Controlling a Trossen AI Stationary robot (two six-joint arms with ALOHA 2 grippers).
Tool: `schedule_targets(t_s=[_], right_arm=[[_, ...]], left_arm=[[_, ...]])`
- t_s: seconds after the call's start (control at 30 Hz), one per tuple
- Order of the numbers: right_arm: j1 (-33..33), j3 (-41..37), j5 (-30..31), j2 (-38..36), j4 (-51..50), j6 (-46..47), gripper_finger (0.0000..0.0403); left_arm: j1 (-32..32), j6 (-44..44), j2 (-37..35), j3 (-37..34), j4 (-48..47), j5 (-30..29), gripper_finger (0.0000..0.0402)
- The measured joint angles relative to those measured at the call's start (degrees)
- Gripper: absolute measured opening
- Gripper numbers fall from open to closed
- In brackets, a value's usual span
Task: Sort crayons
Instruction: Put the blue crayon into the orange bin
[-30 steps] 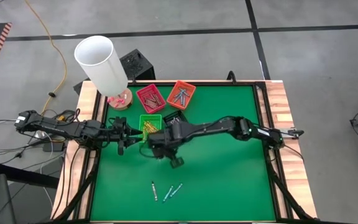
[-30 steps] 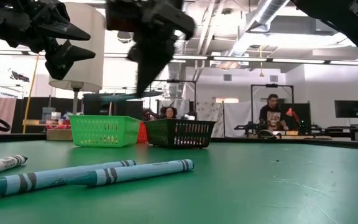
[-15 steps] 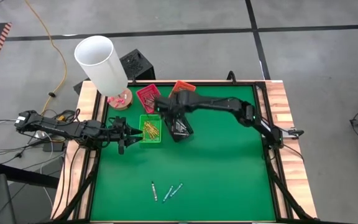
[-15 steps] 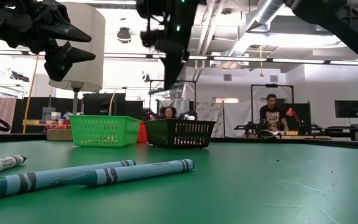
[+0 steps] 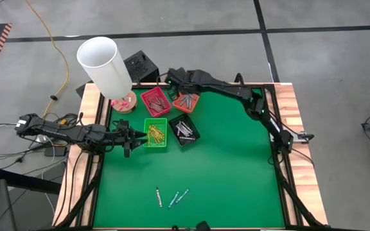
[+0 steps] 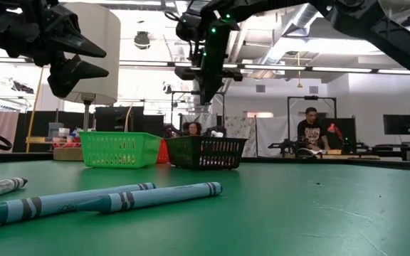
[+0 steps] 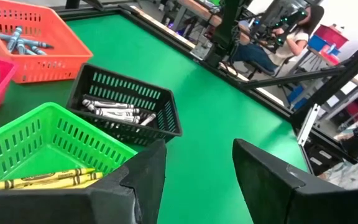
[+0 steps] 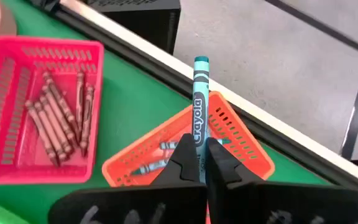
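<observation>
— Gripping anything, the right gripper (image 8: pixel 199 163)?
— Yes; clamped on a blue crayon (image 8: pixel 199 112), above the orange tray (image 8: pixel 244 149).
— And the left gripper (image 7: pixel 194 163)?
— Fingers apart, empty; beside the green tray (image 5: pixel 155 133).

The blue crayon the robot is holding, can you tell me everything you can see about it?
The blue crayon is a thin teal stick in a paper wrapper with dark bands and Crayola printed along it. The right gripper is shut on its lower part, so the flat end sticks out beyond the fingers. It hangs in the air above the orange tray, which already holds a few crayons of the same blue. Only the gripper touches it.
</observation>
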Motion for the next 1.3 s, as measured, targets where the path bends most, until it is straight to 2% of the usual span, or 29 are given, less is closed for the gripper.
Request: schedule_targets(t_s=[0.2, 0.47, 0.67, 1.3], right_arm=[[-0.99, 0.01, 0.08, 0.79, 0.13, 4.23, 0.0004], [-1.92, -0.03, -0.20, 3.86, -2.23, 4.87, 0.0004], [-2.95, 0.02, -2.13, 6.40, -3.02, -0.40, 0.0004], [-6.90, 0.00, -6.59, 7.41, -0.45, -4.24, 0.0004]], left_arm=[[-0.02, -0.53, -0.02, 0.00, 0.00, 0.02, 0.0176], [-0.02, -2.59, 0.00, 0.00, -2.20, 0.04, 0.0175], [-0.02, -4.67, -0.02, 0.02, -4.64, 0.44, 0.0175], [-0.02, -4.76, -0.01, 0.02, -6.49, 0.52, 0.0176]])
